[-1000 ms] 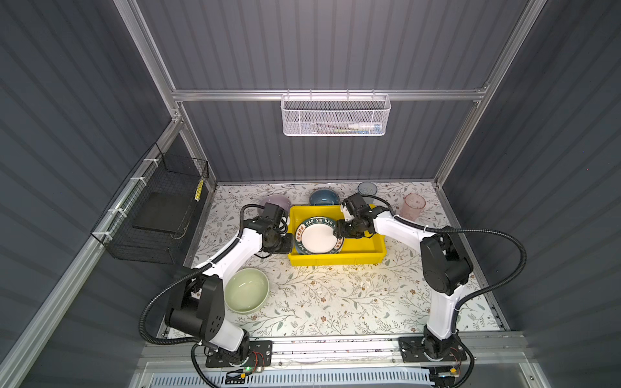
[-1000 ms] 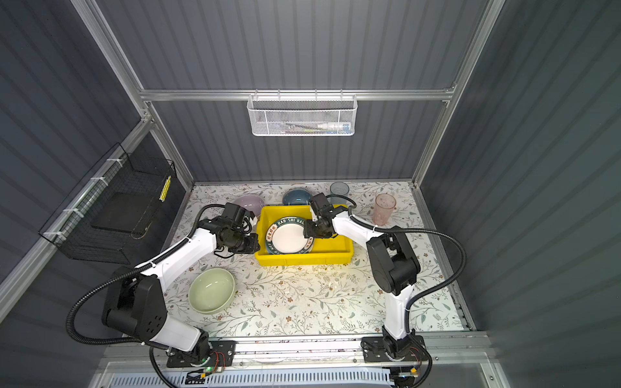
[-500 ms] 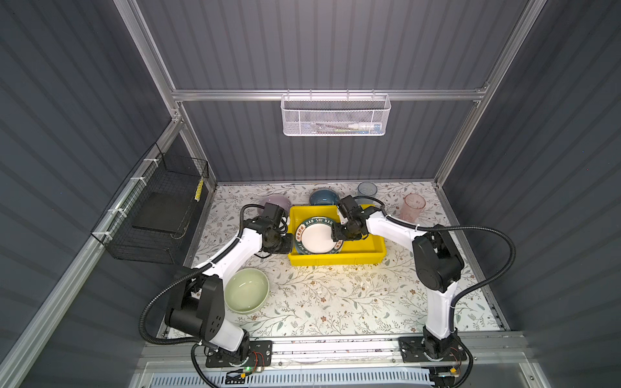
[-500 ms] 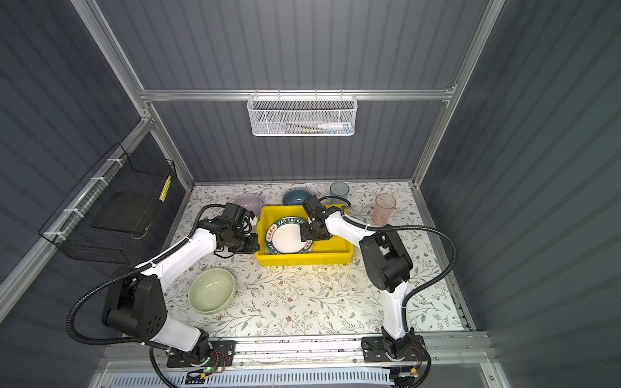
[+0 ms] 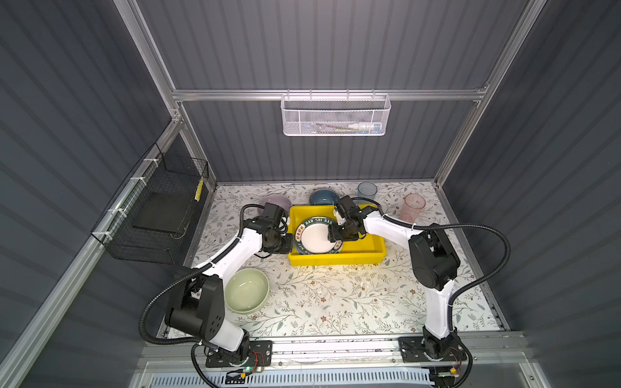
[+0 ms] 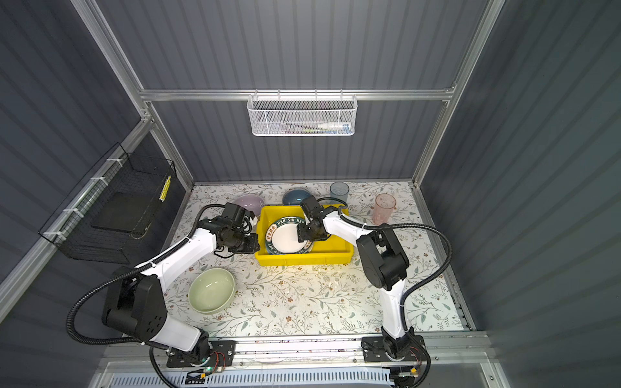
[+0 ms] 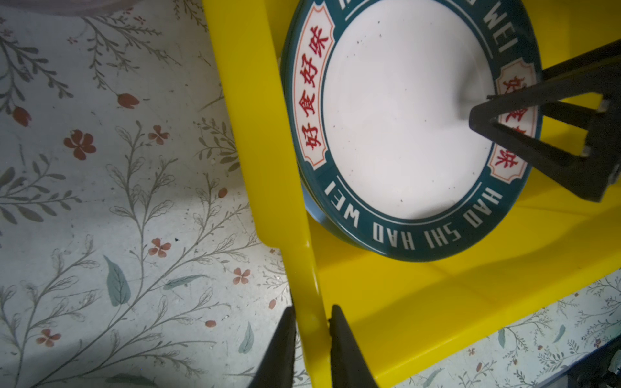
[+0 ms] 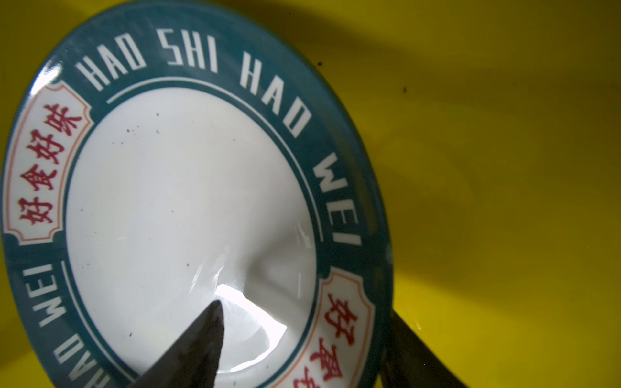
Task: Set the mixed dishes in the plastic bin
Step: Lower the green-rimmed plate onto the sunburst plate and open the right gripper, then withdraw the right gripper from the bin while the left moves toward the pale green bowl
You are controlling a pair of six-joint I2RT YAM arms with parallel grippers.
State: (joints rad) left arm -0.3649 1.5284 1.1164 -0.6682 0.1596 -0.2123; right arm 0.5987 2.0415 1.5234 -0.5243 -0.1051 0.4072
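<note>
The plastic bin [image 5: 336, 260] [image 6: 302, 258] is a yellow tray at mid table. A white plate with a dark lettered rim [image 5: 314, 235] [image 6: 285, 236] [image 8: 188, 201] lies in its left half, over the blue edge of another dish [image 7: 314, 210]. My left gripper [image 5: 291, 242] [image 7: 311, 312] is shut on the bin's left wall [image 7: 255, 134]. My right gripper [image 5: 332, 235] [image 8: 304, 312] stands open astride the plate's right rim, one finger over the white centre and one outside. Outside the bin are a pale green bowl [image 5: 247, 290], a lilac bowl [image 5: 275, 201], a blue bowl [image 5: 323, 197], a blue tumbler [image 5: 367, 191] and a pink tumbler [image 5: 413, 206].
A white mesh basket [image 5: 334, 116] hangs on the back wall. A black wire basket [image 5: 158, 215] hangs on the left wall. Grey walls close in the floral table [image 5: 336, 302] on three sides.
My right gripper has shifted left over the bin onto the plate's right rim, and its jaws have widened. The left arm and the plate have not moved.
</note>
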